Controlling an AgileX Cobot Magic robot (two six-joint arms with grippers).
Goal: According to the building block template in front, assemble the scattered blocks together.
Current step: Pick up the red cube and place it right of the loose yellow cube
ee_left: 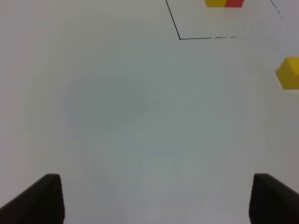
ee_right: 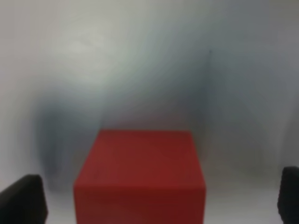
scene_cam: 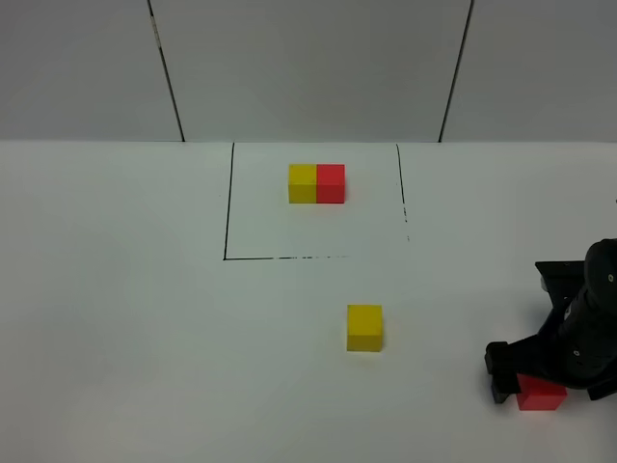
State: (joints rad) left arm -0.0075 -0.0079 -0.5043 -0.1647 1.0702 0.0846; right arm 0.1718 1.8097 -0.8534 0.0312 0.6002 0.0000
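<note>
The building block template (scene_cam: 316,183), a yellow and a red cube joined flush, sits inside a black-lined rectangle (scene_cam: 228,212) at the back; its lower edge shows in the left wrist view (ee_left: 224,3). The loose yellow cube (scene_cam: 364,327) stands alone in front of the rectangle and also shows in the left wrist view (ee_left: 289,72). The loose red cube (scene_cam: 540,395) lies at the front right. My right gripper (scene_cam: 542,378) is low over it, open, with the red cube (ee_right: 140,172) between its fingertips (ee_right: 23,200) and gaps on both sides. My left gripper (ee_left: 159,200) is open and empty over bare table.
The white table (scene_cam: 125,318) runs to a grey panelled wall (scene_cam: 308,68) at the back. The right arm's black body (scene_cam: 588,318) stands at the right edge. The left arm is out of the exterior high view.
</note>
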